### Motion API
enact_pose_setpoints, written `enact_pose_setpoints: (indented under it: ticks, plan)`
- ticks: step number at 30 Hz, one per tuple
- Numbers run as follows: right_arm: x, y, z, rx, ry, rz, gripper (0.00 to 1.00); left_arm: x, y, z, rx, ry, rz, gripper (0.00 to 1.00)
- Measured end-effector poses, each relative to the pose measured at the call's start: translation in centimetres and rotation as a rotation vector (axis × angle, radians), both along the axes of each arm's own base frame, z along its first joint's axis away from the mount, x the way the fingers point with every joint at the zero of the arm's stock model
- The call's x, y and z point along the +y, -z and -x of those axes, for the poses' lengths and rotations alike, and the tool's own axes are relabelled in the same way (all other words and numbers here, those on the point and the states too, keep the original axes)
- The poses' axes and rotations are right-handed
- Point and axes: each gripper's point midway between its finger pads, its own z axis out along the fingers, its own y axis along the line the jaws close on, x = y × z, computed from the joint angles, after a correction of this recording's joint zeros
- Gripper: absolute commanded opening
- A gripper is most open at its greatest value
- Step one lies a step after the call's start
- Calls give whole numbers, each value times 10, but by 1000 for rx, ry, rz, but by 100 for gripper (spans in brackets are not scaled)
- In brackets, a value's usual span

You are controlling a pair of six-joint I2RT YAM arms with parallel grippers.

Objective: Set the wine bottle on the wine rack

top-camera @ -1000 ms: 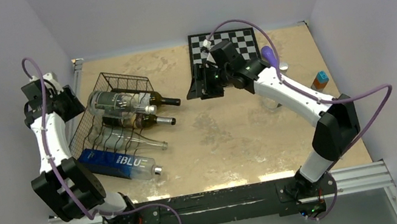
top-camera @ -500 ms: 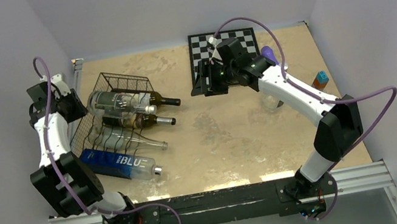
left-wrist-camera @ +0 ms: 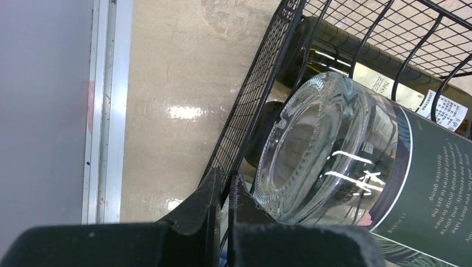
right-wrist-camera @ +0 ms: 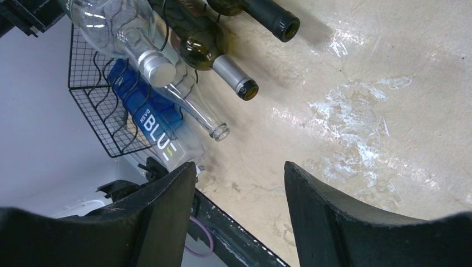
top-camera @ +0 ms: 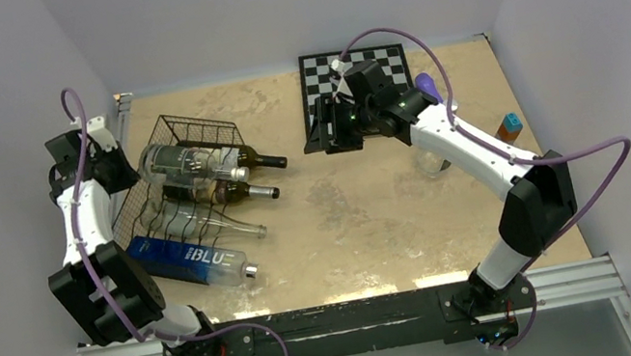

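**My left gripper is shut at the rack's end wall; my right gripper is spread and empty.**

My left gripper (left-wrist-camera: pixel 224 186) has its pads pressed together with only the rack's rim wire between them, and the tips are right against the mesh wall (left-wrist-camera: pixel 245 111) of the wine rack (top-camera: pixel 184 177). At 2 o'clock from those tips is the thick glass base of the wine bottle (left-wrist-camera: pixel 334 150). It has a dark label and lies in the rack on top of the others, its base at the mesh wall and its neck pointing to 3 o'clock in the top view. Under it are two green bottles (top-camera: pixel 245 188) and an empty clear bottle (top-camera: pixel 217 227). A blue bottle (top-camera: pixel 188 257) lies along the rack's 6 o'clock side; I cannot tell whether it is in a groove. My right gripper (right-wrist-camera: pixel 239 167) is wide open, holds nothing, and hangs over the table (top-camera: pixel 377 216) by the chessboard (top-camera: pixel 375 65) at 12 o'clock.
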Motion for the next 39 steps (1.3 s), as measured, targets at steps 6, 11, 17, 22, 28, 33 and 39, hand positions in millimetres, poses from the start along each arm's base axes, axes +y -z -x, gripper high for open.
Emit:
enact_pose_setpoints:
  ticks: [6, 11, 17, 22, 28, 33, 39]
  plan:
    - [-7, 5, 4, 18, 1, 31, 63, -2, 1, -3, 10, -38, 35, 0]
    - [-22, 1, 3, -5, 32, 67, 64, -7, 0, -11, -2, -84, 85, 0]
    - [-46, -16, 1, -58, 86, 89, 65, -21, -1, -24, -21, -126, 128, 0]
    - [-72, -19, -6, -80, 148, 143, 77, -33, -1, -33, -32, -138, 150, 0]
    - [-114, -30, -7, -134, 236, 245, 88, -39, -2, -37, -14, -150, 175, 36]
    - [-154, -55, -9, -211, 335, 311, 91, -43, -1, -41, 11, -206, 191, 60]
    - [-205, -61, -14, -232, 437, 450, 94, -43, -14, -40, 28, -227, 150, 74]
